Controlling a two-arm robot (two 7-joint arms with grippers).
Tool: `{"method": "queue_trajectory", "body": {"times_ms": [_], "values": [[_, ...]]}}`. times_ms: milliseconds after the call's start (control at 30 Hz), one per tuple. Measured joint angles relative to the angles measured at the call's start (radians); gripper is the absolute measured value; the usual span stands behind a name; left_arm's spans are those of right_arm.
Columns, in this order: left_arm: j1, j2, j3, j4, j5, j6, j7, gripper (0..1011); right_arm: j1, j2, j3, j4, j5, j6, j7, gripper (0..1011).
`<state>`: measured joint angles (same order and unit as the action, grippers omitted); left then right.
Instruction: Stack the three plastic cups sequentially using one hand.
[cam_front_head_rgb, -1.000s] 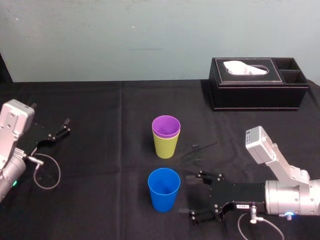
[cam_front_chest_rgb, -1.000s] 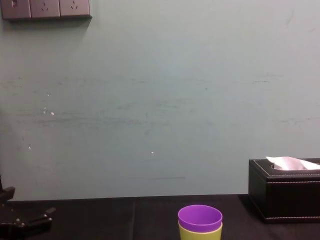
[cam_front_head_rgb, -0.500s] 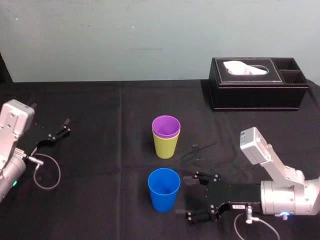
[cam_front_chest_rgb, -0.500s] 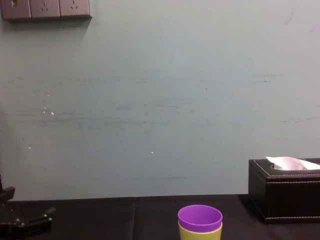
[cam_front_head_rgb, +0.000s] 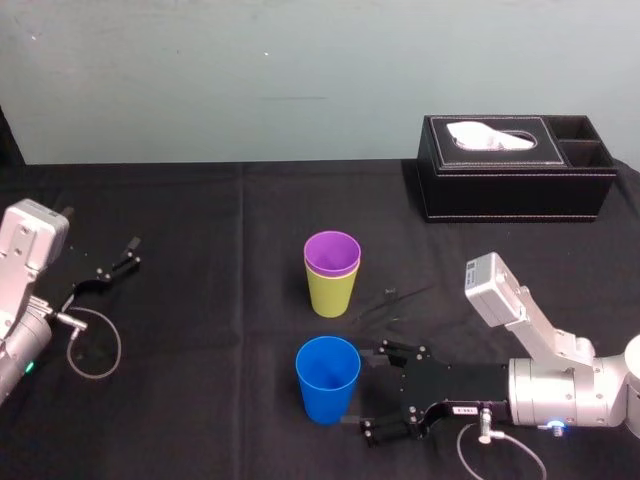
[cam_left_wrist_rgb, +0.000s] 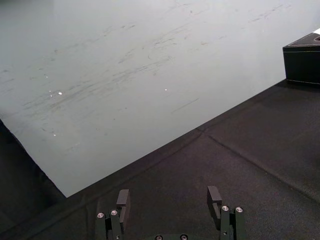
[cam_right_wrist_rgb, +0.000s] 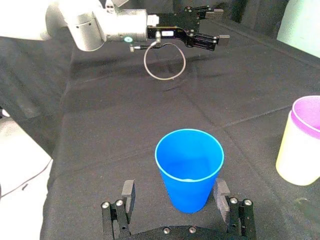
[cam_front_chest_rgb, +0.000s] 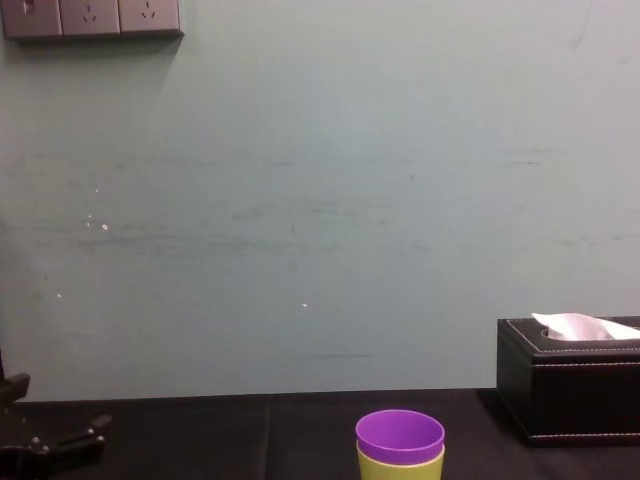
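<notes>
Your right gripper (cam_front_head_rgb: 372, 392) lies level, fingers spread wide, pointing toward the robot's left. The blue cup (cam_front_head_rgb: 328, 385) stands upright just off its fingertips, centred on the gap. Behind it, the purple cup (cam_front_head_rgb: 332, 250) sits nested in the lime cup (cam_front_head_rgb: 330, 292). The left gripper (cam_front_head_rgb: 128, 255), also spread, is parked far off.

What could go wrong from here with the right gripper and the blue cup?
1. The open right gripper is close beside the blue cup; a fingertip might clip the wall and tip it over.
2. The purple cup nested in the green cup stands just beyond; a careless lift might knock that pair.
The left gripper is parked at far left, open.
</notes>
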<state>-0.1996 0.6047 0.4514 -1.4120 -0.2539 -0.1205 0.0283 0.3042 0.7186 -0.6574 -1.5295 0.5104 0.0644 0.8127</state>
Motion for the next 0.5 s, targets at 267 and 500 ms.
{"method": "queue_trajectory", "body": {"times_ms": [267, 500], "values": [[0.0, 0.0, 0.0, 0.0, 0.0, 0.0, 0.0, 1010, 0.008, -0.015, -0.007, 0.008, -0.008, 0.001, -0.003, 1003], [0.0, 0.0, 0.0, 0.0, 0.0, 0.0, 0.0, 1010, 0.017, -0.027, -0.014, 0.013, -0.016, 0.003, -0.006, 1003]]}}
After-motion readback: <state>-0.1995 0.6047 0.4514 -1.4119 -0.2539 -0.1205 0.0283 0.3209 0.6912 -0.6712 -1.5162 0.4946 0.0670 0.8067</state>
